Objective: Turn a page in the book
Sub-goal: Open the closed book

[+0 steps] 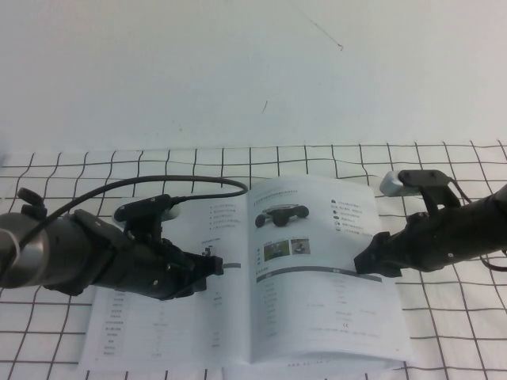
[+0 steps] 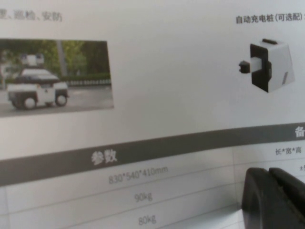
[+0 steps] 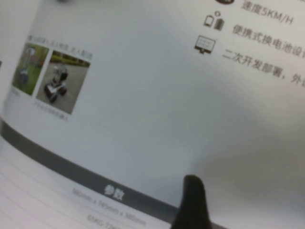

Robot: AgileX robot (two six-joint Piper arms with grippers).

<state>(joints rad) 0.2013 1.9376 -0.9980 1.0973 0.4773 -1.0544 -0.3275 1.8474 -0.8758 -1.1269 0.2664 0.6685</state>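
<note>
The book (image 1: 261,277) lies open; left gripper (image 1: 212,267) rests clenched on the left leaf, right gripper (image 1: 366,261), seemingly clenched, presses the page (image 1: 325,269). Next: lift its edge.

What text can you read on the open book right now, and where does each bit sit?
Left wrist view, left page of the book:
"自动充电桩(可选配)" over the white charging box photo
"参数" on the dark bar
"830*540*410mm", "90kg", "80kg" in the table below
"长*宽*高" at the table's edge

Right wrist view, the page:
"速度5KM/H"
"便携式换电池设" (cut off)
"二次开发部署" (cut off)

The rest is blurred.

Left gripper and right gripper rest on the book.
</note>
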